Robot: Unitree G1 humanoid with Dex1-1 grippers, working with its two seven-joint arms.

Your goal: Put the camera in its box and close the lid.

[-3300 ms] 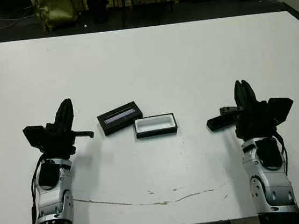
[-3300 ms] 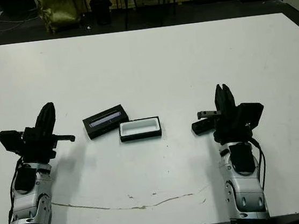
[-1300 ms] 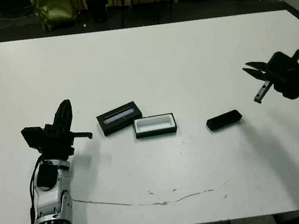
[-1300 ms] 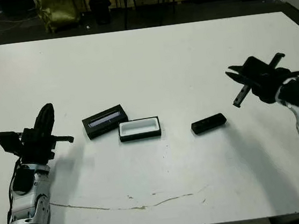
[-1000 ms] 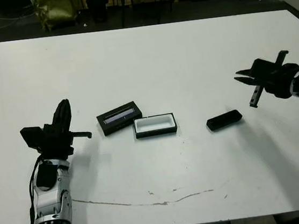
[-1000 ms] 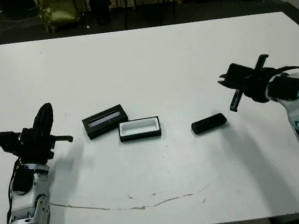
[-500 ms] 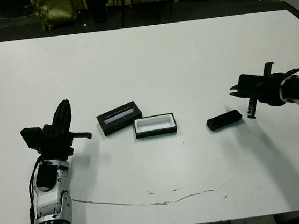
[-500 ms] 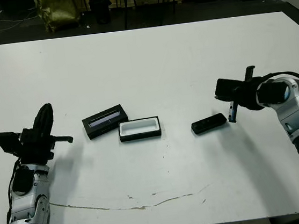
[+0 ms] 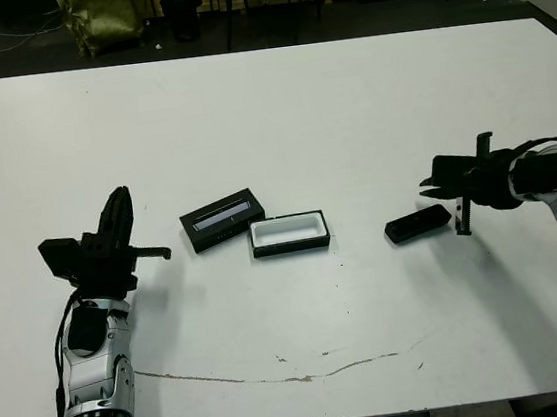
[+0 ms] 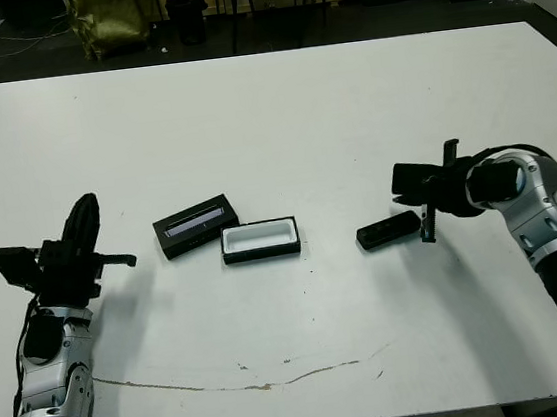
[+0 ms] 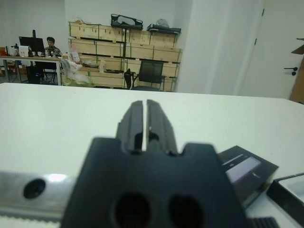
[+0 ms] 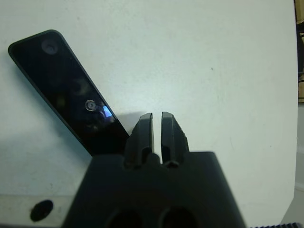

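Left eye view, camera [image 9: 417,223] flat, long axis crosswise, right end slightly farther

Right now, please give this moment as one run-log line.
right gripper: finger gap not readable, beside camera | left gripper: shut | box: open, empty | lid: off

White surface [image 10: 278,118], a thin crack line near the front edge. Camera [image 10: 388,229] lies flat, right of centre, tilted slightly. Right tool [image 10: 425,204] just beside the camera's right end, pointing down at the surface; finger gap not readable. Box [image 10: 260,240] open, white lining up. Lid [image 10: 197,225] touching the box's left rear corner, grey strip up. Left tool [image 10: 81,226] well left of the lid, fingers pressed together.
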